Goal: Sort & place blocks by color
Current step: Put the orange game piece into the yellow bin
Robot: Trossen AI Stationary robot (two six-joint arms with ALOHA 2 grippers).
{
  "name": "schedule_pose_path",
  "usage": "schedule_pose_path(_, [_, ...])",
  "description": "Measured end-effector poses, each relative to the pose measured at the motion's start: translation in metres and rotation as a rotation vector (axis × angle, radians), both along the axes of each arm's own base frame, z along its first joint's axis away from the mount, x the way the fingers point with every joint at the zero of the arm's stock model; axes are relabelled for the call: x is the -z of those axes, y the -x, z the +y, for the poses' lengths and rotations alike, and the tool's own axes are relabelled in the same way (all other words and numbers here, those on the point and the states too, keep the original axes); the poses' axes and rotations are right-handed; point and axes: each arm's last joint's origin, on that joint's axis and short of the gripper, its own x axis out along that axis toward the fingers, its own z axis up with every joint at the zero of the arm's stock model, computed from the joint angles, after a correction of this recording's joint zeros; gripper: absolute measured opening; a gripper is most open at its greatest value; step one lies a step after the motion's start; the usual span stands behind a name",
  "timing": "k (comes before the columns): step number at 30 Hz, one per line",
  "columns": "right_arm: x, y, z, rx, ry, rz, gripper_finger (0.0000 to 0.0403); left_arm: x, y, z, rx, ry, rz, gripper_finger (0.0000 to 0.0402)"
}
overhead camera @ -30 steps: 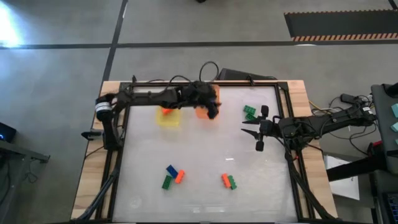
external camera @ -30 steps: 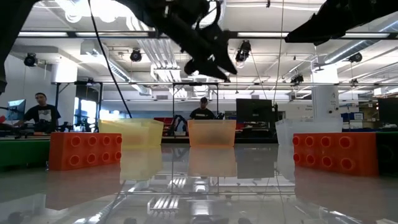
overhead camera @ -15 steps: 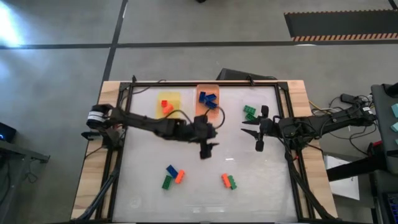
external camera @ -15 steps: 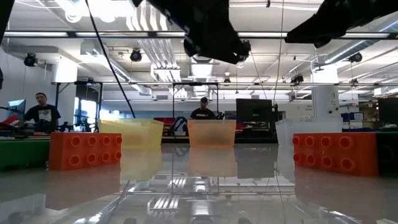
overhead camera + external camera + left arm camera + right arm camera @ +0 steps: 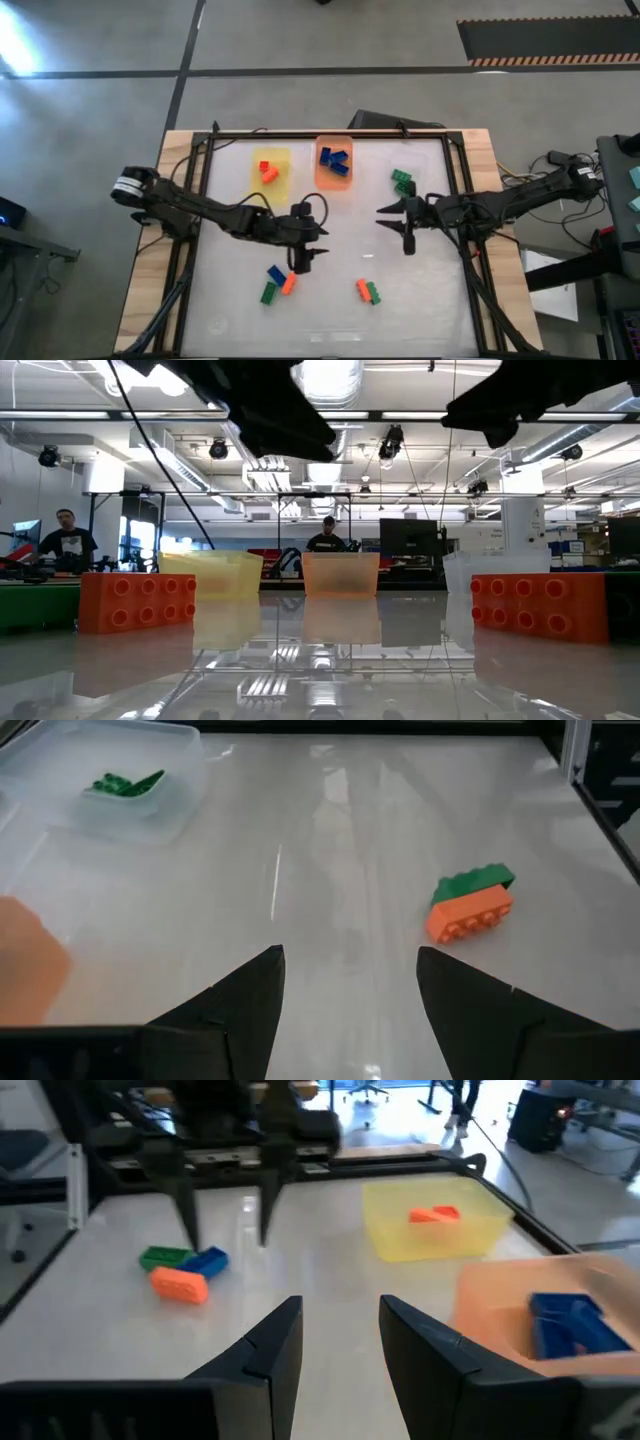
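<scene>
My left gripper [image 5: 304, 261] [image 5: 347, 982] is open and hovers over the table's middle, just beyond a cluster of blue [image 5: 276, 272], orange [image 5: 289, 284] and green [image 5: 268, 293] blocks lying on the tabletop. My right gripper [image 5: 392, 228] [image 5: 340, 1330] is open, above the table right of centre, and holds nothing. An orange block [image 5: 362, 290] [image 5: 470, 912] and a green block [image 5: 373, 293] [image 5: 472, 882] lie side by side near the near edge. The yellow tray [image 5: 271, 176] holds an orange block [image 5: 435, 1213]. Blue blocks [image 5: 334, 160] lie in the orange tray [image 5: 520, 1315], green ones [image 5: 402, 181] in the clear tray [image 5: 135, 808].
The three trays stand in a row along the far side [image 5: 212, 574] [image 5: 340, 572] [image 5: 470, 572]. Black frame rails [image 5: 458, 200] border the table. Bare tabletop lies between the trays and the loose blocks. People [image 5: 66, 540] sit in the room beyond the far edge.
My left gripper has swung from over the orange tray at the far side toward the near edge and leftward, ending just beyond the three-block cluster; the blue blocks in the tray now show. My right gripper has shifted a little toward the table's left.
</scene>
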Motion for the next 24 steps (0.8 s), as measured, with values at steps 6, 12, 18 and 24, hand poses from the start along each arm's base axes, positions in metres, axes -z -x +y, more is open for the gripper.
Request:
schedule_pose_path(6, [0.007,-0.019,0.011,-0.056,-0.087,-0.040,0.0119,0.011,0.022,0.005,-0.020,0.025,-0.018,0.0212])
schedule_pose_path(12, [0.015,-0.033,0.019,-0.059,-0.199,0.015,0.0109,0.015,0.034,0.008,-0.030,0.015,-0.004,0.0212])
schedule_pose_path(18, [0.007,-0.051,0.033,-0.127,-0.254,0.062,0.0100,0.018,0.038,0.011,-0.043,0.007,0.001,0.0212])
schedule_pose_path(24, [0.001,-0.064,0.046,-0.102,-0.334,0.236,0.0089,0.021,0.040,0.011,-0.055,-0.004,0.012,0.0212])
